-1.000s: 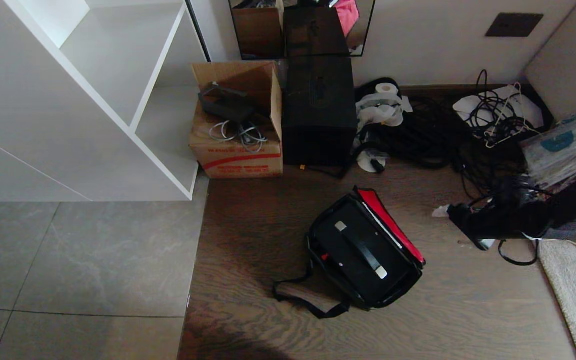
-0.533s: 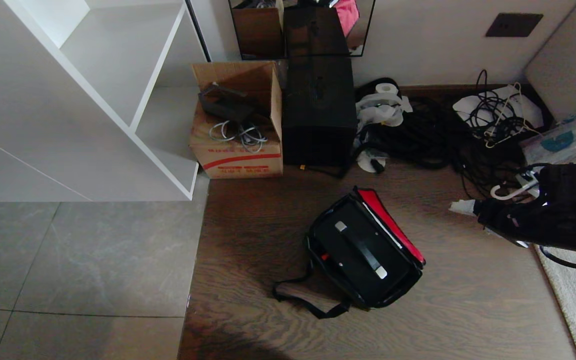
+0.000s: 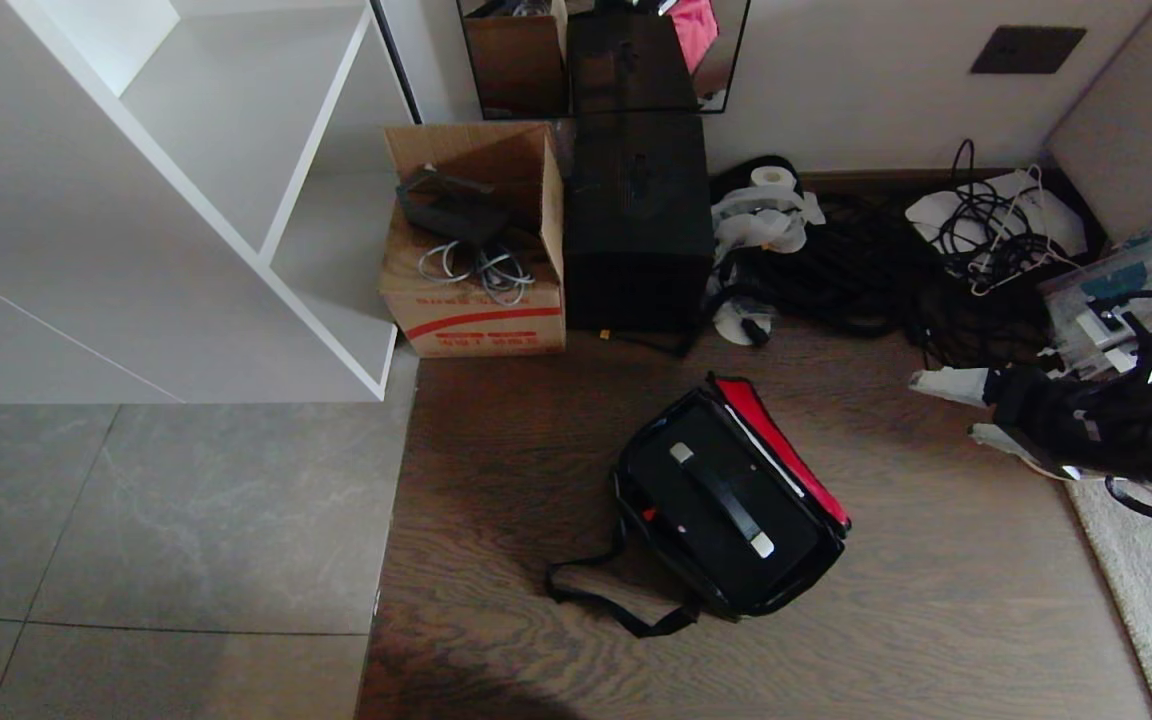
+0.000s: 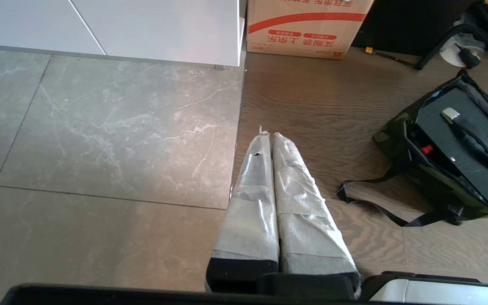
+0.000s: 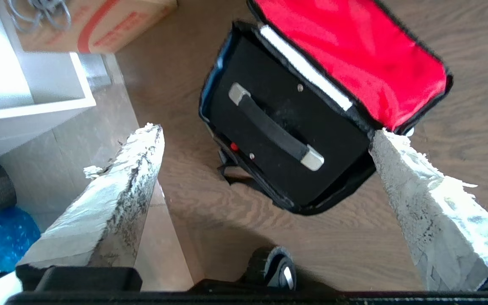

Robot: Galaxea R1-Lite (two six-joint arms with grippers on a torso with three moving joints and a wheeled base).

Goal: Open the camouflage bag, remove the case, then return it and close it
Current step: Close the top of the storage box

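Right gripper hangs with jaws wide and empty, well apart from the open bag; the case apparently sits inside; left gripper jaws pressed together

Open camouflage bag on wood floor, black case inside, right pincer spread wide, well apart

Dark wood-grain floor meets grey stone tiles on the left. A white shelving unit stands over the tiles. A pale wall at the back carries a mirror and a dark wall plate. A light rug lies at the right edge.
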